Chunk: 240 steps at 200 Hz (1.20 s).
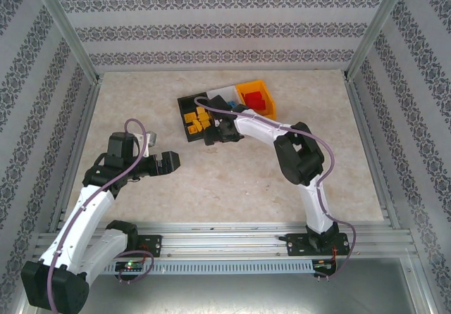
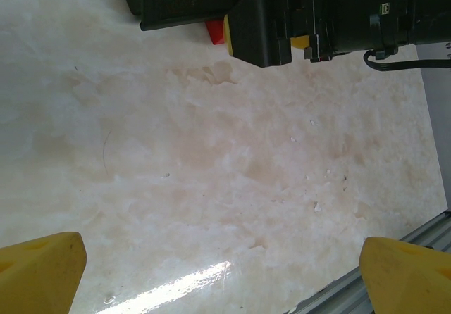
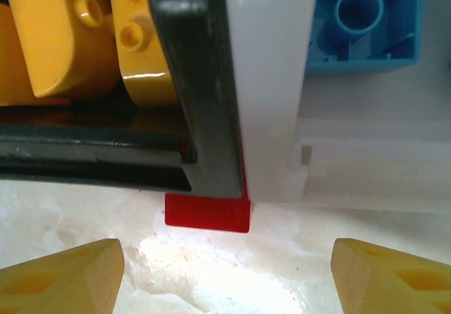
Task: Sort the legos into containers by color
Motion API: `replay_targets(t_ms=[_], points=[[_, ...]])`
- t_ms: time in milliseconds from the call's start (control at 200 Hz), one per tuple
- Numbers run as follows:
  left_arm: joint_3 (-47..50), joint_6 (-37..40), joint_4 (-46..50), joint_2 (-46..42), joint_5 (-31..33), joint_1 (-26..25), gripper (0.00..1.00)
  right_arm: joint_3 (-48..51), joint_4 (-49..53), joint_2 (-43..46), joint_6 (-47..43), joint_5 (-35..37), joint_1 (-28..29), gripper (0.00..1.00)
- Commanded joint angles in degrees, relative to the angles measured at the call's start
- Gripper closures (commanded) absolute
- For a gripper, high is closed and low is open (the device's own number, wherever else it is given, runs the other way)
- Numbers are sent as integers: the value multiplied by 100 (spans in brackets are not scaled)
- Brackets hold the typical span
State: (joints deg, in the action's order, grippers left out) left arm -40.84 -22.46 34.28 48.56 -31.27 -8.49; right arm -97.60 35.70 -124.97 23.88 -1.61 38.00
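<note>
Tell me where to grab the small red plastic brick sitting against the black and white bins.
Take the red brick by its exposed near end, pinched across its two side faces, coming low from the bare table side. The black plastic bin and white plastic bin hide its far part, leaving nothing else free.

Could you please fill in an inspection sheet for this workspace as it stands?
Surface: beige marbled tabletop.
Job's things: black plastic bin holds yellow plastic bricks; white plastic bin, a blue brick; orange-yellow plastic bin, red bricks; one small red brick on the tabletop against the black and white bins.
Clutter: nothing seen.
Tools: left tool open, empty; right tool open, facing the small red brick.
Cables: purple cable along each arm.
Surroundings: patterned walls, metal frame.
</note>
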Motion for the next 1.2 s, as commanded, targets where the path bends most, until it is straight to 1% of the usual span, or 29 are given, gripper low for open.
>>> replay_targets(t_ms=[0, 425, 759, 864, 924, 1044, 1194], points=[[60, 65, -58, -22, -62, 85, 0, -239, 201, -164, -114, 200, -63, 23], [67, 49, -71, -5, -60, 89, 0, -556, 297, -549, -184, 161, -189, 26], [74, 46, -70, -28, -71, 84, 0, -1085, 495, -1039, -73, 55, -154, 28], [69, 49, -71, -32, -68, 86, 0, -1129, 497, -1030, -59, 86, -126, 34], [72, 49, -72, -33, -65, 85, 0, -1133, 499, -1004, -59, 156, -126, 38], [70, 42, -71, -36, -64, 85, 0, -1123, 529, -929, -67, 252, -129, 50], [69, 47, -70, -36, -66, 90, 0, -1042, 482, -730, -122, 385, -84, 60]])
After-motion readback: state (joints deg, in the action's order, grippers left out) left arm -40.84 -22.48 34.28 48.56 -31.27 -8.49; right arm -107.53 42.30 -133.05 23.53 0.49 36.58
